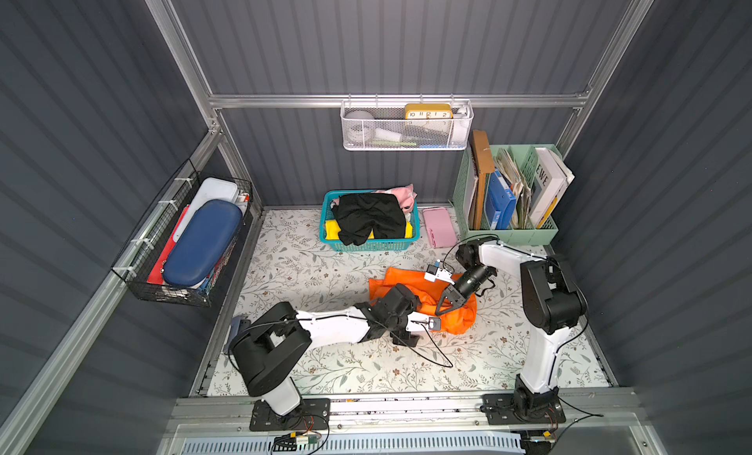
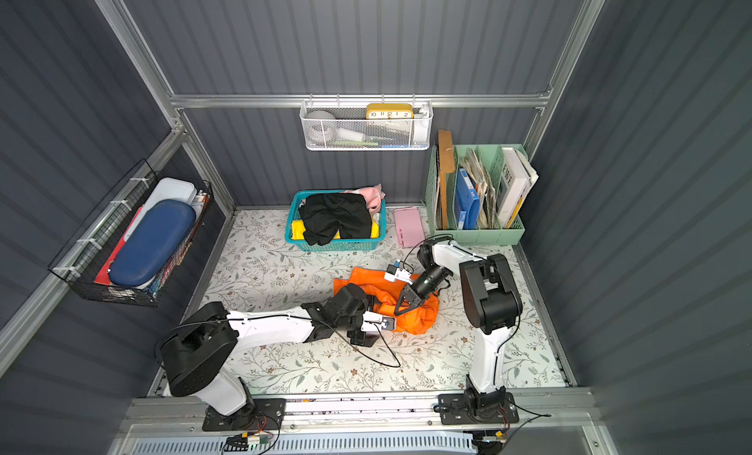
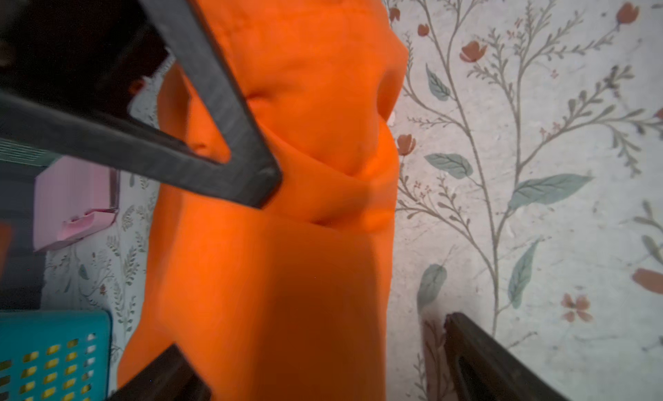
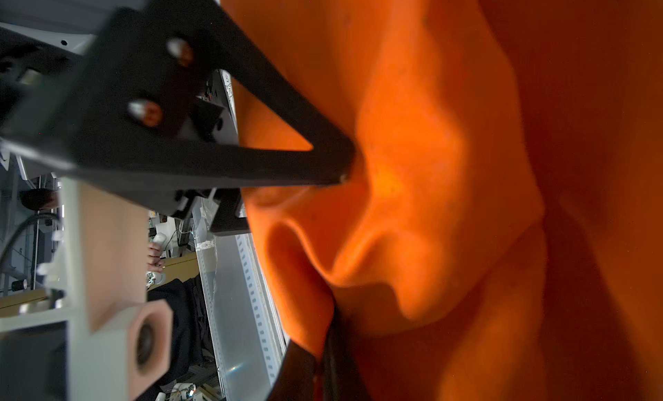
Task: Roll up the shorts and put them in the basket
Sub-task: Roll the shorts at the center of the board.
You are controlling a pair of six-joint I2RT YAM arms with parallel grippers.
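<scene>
orange shorts [image 3: 287, 291]: smooth matt cloth | teal basket [image 1: 374, 245]: perforated plastic | wall rail [image 1: 285, 100]: bare metal

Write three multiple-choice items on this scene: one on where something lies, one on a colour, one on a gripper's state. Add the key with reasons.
1. The black shorts lie
A) in the teal basket
B) spread flat on the table
C) in the green file rack

2. The flat case beside the basket is
A) green
B) black
C) pink

3. The left gripper, at the orange shorts, is
A) shut on the basket's rim
B) open
C) shut on the case

Key:
1 A: in both top views the black fabric lies on top of the pile inside the basket.
2 C: it shows pale pink in both top views.
3 B: the left wrist view shows its two fingers far apart.
</scene>
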